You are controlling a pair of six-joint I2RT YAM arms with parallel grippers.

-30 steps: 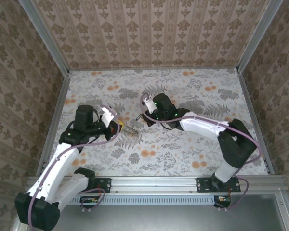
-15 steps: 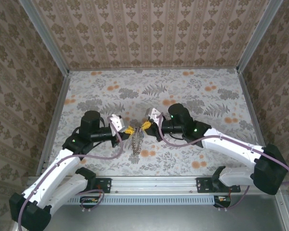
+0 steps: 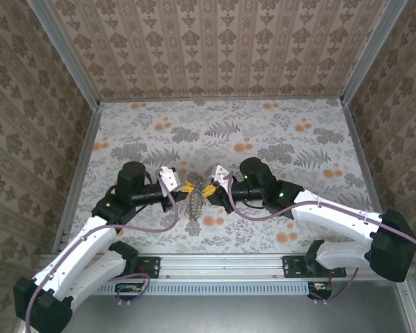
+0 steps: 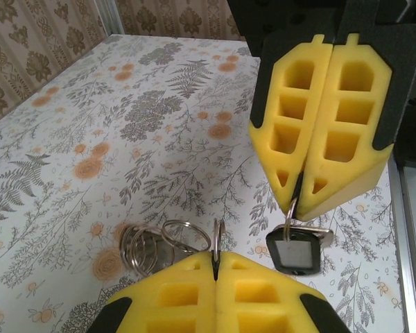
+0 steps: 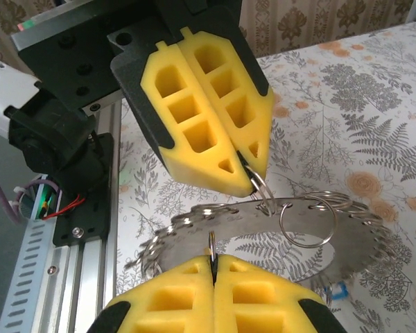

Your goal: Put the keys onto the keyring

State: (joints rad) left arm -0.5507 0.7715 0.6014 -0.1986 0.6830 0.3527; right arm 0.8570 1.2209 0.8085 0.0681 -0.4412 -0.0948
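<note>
Over the flower-printed table (image 3: 284,139) both arms reach inward, their yellow tips almost meeting near its front middle. The left gripper (image 5: 249,173) has its jaws pressed together on a small split ring (image 5: 261,189) that links to the keyring (image 5: 263,229), a toothed metal hoop hanging just below the two grippers. The right gripper (image 4: 299,200) is likewise clamped on a thin ring (image 4: 291,211), from which the black-headed key (image 4: 295,251) dangles. A blue bit (image 5: 336,290) peeks out beneath the hoop's edge.
</note>
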